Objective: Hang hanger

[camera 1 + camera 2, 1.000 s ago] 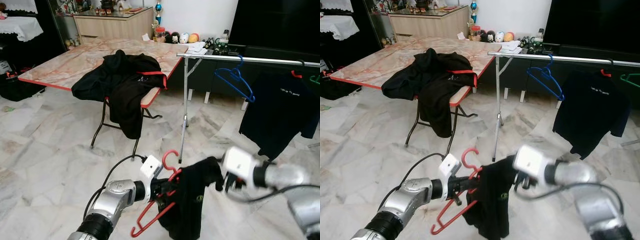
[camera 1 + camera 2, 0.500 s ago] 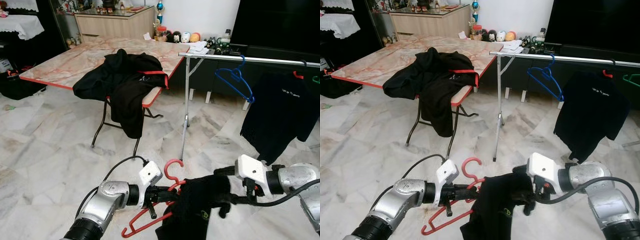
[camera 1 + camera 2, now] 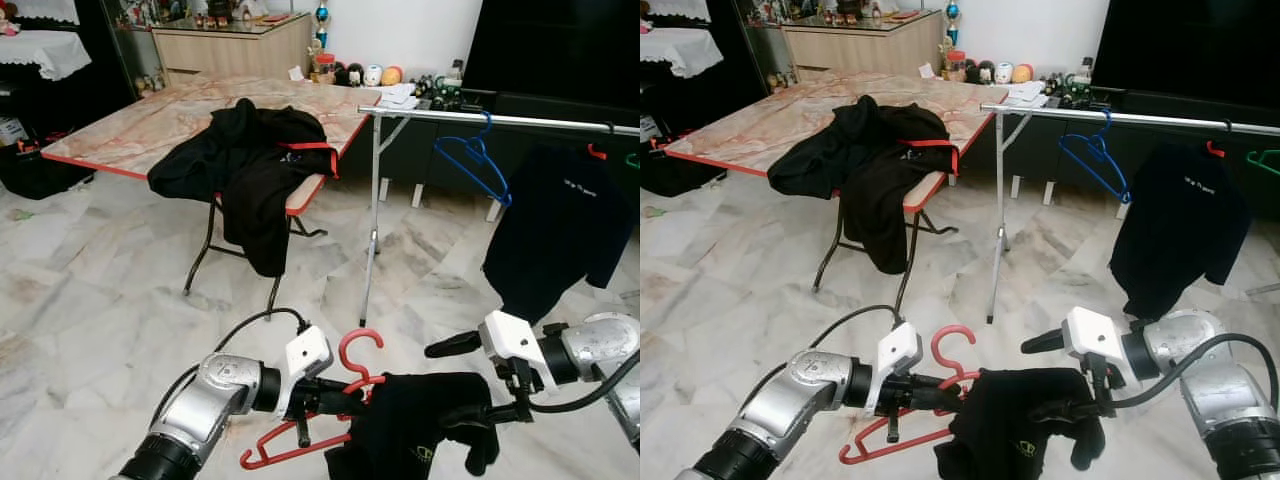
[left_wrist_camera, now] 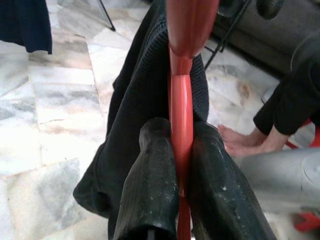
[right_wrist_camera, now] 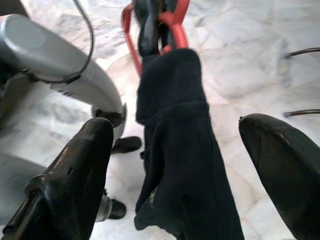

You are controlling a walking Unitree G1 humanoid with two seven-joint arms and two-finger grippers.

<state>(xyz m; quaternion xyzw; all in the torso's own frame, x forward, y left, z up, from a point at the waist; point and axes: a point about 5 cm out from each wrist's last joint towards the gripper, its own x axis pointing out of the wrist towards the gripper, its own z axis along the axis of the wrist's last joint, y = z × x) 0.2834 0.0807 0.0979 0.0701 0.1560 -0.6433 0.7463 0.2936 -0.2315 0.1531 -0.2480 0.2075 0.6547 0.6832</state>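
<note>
Standing in the upper left of the left eye view is a big folding table with a pink marble top and red edge (image 3: 130, 125). A pile of black clothes (image 3: 255, 165) hangs over its near edge. On the upper right runs a long silver metal clothes rail (image 3: 500, 119) on a thin leg. A bare blue plastic hanger (image 3: 472, 160) hangs on the rail, and beside it, further right, a dark navy t-shirt (image 3: 560, 225) hangs on its own hanger. White marble floor tiles (image 3: 90, 290) lie under everything.

At the bottom middle is the red plastic hanger (image 3: 345, 385) with a small black shirt (image 3: 415, 440) on it. It is low down, well apart from the rail. The left gripper (image 4: 182, 190) comes in from the lower left, and its two black fingers (image 4: 150, 180) are pressed tight on the red hanger, one on each side. The right gripper (image 3: 1072, 380) is at the lower right, just beside the black shirt. Its fingers (image 5: 75, 165) are spread wide, one on each side of the cloth, not pinching it.
</note>
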